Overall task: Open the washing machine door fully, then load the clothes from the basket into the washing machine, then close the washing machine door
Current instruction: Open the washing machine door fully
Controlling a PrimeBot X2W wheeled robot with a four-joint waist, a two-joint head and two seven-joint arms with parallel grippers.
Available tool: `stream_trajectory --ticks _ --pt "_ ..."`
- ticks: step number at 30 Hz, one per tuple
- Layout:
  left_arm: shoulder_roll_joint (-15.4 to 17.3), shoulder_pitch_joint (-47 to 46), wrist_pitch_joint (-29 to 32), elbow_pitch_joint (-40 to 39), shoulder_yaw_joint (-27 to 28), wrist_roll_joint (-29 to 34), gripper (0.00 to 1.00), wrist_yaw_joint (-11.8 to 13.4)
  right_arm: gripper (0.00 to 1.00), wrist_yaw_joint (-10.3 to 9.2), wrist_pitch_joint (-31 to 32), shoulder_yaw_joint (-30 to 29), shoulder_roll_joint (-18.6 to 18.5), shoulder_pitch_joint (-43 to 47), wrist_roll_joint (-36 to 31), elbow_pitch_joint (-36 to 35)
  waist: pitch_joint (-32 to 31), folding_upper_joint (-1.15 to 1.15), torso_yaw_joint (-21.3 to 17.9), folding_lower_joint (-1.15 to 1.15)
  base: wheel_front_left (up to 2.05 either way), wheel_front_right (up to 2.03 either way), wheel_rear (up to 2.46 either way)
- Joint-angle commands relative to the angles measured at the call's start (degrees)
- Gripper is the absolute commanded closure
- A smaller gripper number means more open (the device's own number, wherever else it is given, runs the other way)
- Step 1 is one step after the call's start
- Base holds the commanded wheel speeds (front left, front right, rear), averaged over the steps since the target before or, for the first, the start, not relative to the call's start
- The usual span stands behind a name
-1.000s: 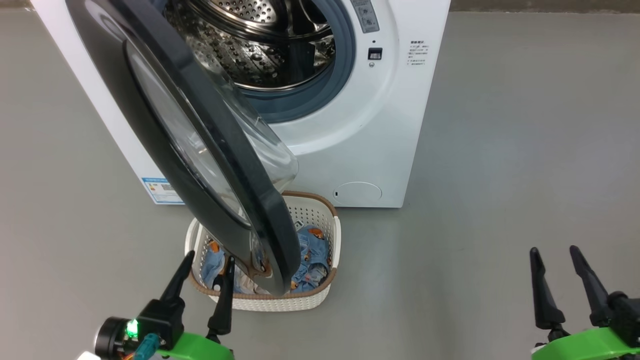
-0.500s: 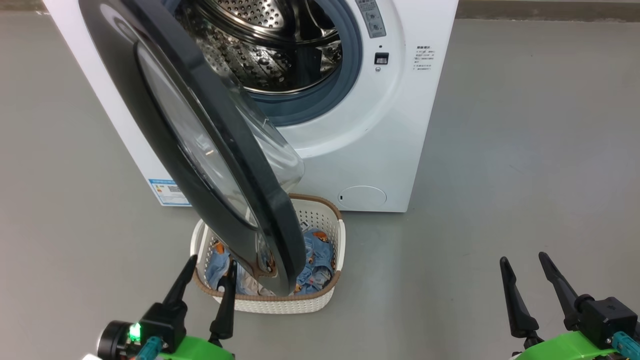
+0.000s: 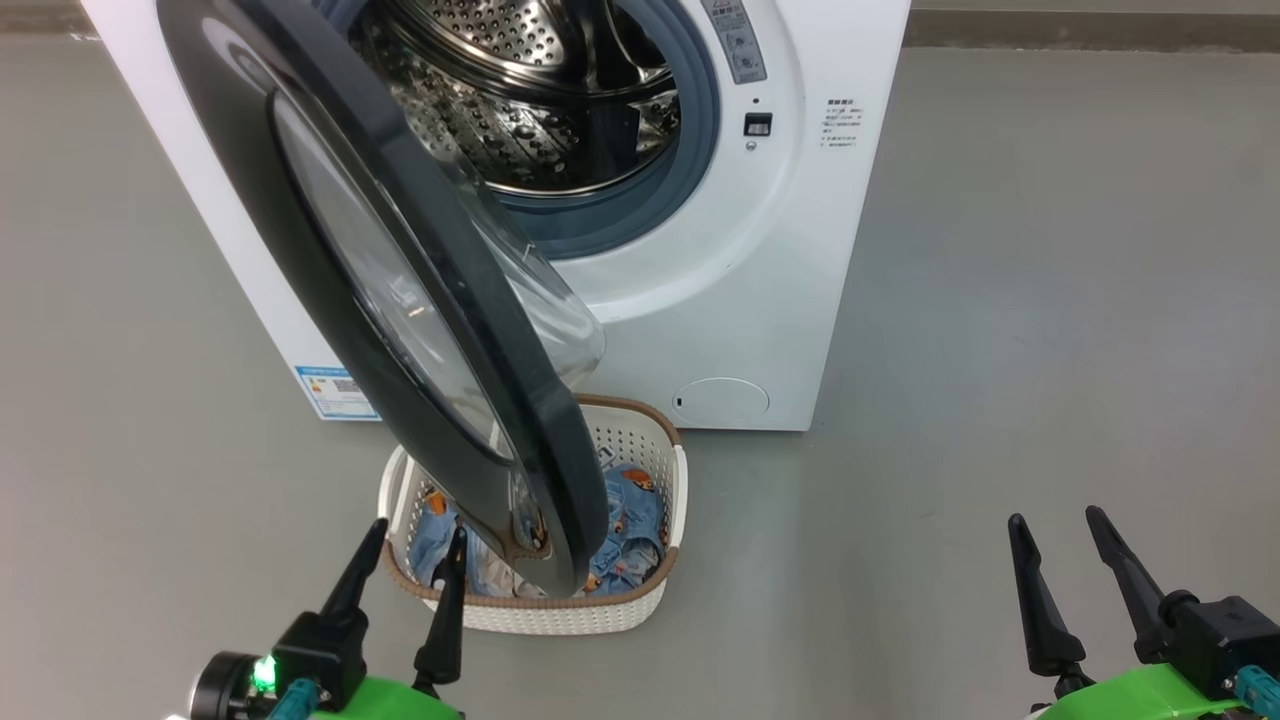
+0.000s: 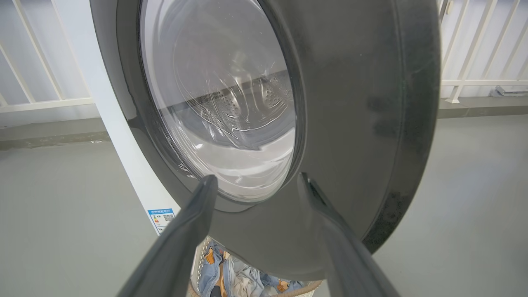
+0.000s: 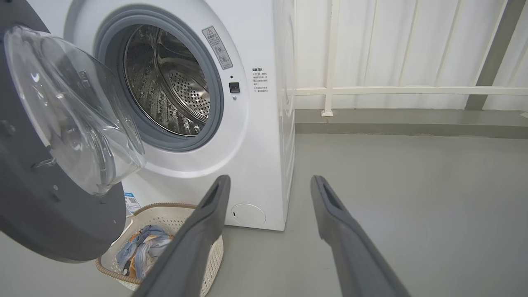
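Standing half-open above the basket (image 3: 560,615), the door (image 3: 400,300) is not yet swung wide; the clothes (image 3: 625,520) lie in the basket, unloaded. Left hand (image 3: 418,526) and right hand (image 3: 1056,516) are released, empty.

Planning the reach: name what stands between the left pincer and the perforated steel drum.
The partly open round glossy black door with its clear glass window, directly ahead of the open left pincer in the left wrist view, screening the drum.

We see the black door (image 3: 400,300) swung partly open above the cream basket (image 3: 560,615) of blue clothes (image 3: 625,520), before the white washing machine (image 3: 800,250).
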Motion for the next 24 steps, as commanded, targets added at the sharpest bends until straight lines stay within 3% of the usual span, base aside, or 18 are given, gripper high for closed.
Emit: stream_trajectory --ticks 1,12,13,14,15,24 --pt "0.77 -0.97 -0.47 -1.04 2.02 -0.77 0.00 0.54 0.00 0.09 -0.22 1.25 -0.36 -0.14 0.61 -1.35 -0.08 0.00 -0.03 0.00 0.00 0.00 0.00" --pt "0.76 -1.30 -0.47 -0.44 2.06 -0.65 0.00 0.79 0.00 0.09 -0.39 1.39 -0.36 0.07 1.09 -0.98 -0.22 0.00 -0.14 0.00 0.00 0.00 0.00" --pt "0.76 -1.31 -0.47 -0.34 2.07 -0.68 0.13 0.79 0.00 0.09 -0.41 1.42 -0.36 0.08 1.09 -0.95 -0.23 0.00 -0.16 0.00 0.00 0.00 0.00" --pt "0.76 -1.33 -0.47 -0.23 2.08 -0.74 0.67 0.77 0.00 0.09 -0.42 1.42 -0.36 0.08 1.09 -0.92 -0.23 0.00 -0.16 0.00 0.00 0.00 0.00" --pt "0.75 -1.34 -0.47 -0.13 2.09 -0.82 1.00 0.75 0.00 0.09 -0.43 1.40 -0.36 0.08 1.11 -0.90 -0.23 0.00 -0.17 0.00 0.00 0.00 0.00" --pt "0.75 -1.75 -0.47 -0.62 2.69 -1.19 1.00 1.01 0.00 0.09 -0.39 1.60 -0.36 -0.03 0.99 -1.00 0.02 0.00 -0.13 0.00 0.00 0.00 0.00"
